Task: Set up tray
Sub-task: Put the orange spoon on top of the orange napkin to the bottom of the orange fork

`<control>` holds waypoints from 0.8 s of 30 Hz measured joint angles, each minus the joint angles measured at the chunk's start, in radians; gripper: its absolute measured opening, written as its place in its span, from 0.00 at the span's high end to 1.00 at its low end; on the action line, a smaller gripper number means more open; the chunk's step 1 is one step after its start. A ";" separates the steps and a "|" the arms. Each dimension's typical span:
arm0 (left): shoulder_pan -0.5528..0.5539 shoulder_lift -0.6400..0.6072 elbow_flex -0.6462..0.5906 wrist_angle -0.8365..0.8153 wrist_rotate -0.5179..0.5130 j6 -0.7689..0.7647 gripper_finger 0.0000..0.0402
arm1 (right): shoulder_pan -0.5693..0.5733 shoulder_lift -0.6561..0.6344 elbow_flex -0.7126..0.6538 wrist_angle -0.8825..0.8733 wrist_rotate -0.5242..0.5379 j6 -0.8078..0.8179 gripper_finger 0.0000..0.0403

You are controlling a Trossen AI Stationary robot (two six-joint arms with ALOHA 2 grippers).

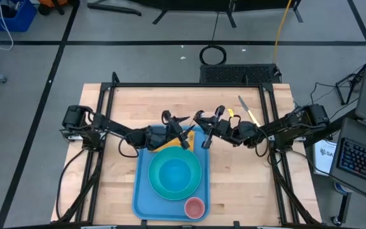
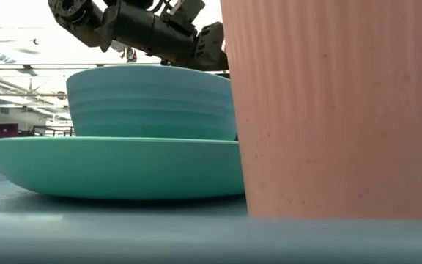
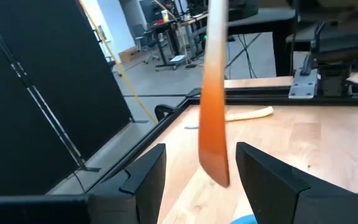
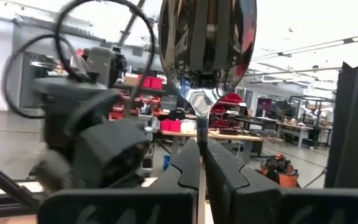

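Observation:
The light-blue tray (image 1: pixel 143 191) lies at the table's near middle. On it a turquoise bowl (image 1: pixel 173 173) sits on a turquoise plate (image 1: pixel 196 184), and a pink cup (image 1: pixel 194 207) stands at the tray's near right corner. My right gripper (image 1: pixel 206 130) is over the tray's far right corner, shut on a spoon with a shiny bowl (image 4: pixel 207 43). My left gripper (image 3: pixel 207 186) is open over the tray's far edge (image 1: pixel 184 135), facing the right one. An orange handle (image 3: pixel 213 143) stands between its fingers without touching them. My right gripper (image 4: pixel 201 165) pinches the spoon between its two shut fingers at the thin neck (image 4: pixel 201 127), just below the spoon's bowl. The bowl sticks out past the fingertips. The spoon is lifted clear of the table; the fingers hide the rest of it in this view.
A yellow-handled knife (image 1: pixel 250 111) and another yellow-handled piece (image 1: pixel 230 113) lie on the wood toward the far right. A black frame rail (image 1: pixel 189 84) runs along the table's far edge. Bare wood (image 1: pixel 116 178) shows to the left and right of the tray.

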State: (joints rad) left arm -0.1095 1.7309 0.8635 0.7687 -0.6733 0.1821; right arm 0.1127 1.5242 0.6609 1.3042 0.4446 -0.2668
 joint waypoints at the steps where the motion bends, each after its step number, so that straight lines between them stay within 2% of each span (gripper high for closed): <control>1: -0.004 0.000 0.000 -0.001 -0.008 0.007 0.50 | 0.000 0.000 0.000 0.000 0.001 0.001 1.00; 6: -0.019 0.000 0.000 -0.004 -0.052 0.049 0.50 | 0.000 0.000 0.000 -0.007 0.001 -0.001 1.00; 16: -0.020 0.000 0.000 0.002 -0.054 0.075 0.52 | 0.000 0.000 0.000 -0.001 -0.001 0.020 1.00; 19: -0.020 0.000 0.000 0.002 -0.053 0.075 0.59 | 0.000 0.000 0.000 -0.006 -0.001 0.019 1.00; 24: -0.025 0.000 0.000 -0.005 -0.051 0.076 0.78 | 0.000 0.000 0.000 -0.009 0.001 0.018 1.00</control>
State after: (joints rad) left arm -0.1341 1.7309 0.8635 0.7634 -0.7239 0.2579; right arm 0.1127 1.5238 0.6609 1.2957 0.4451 -0.2484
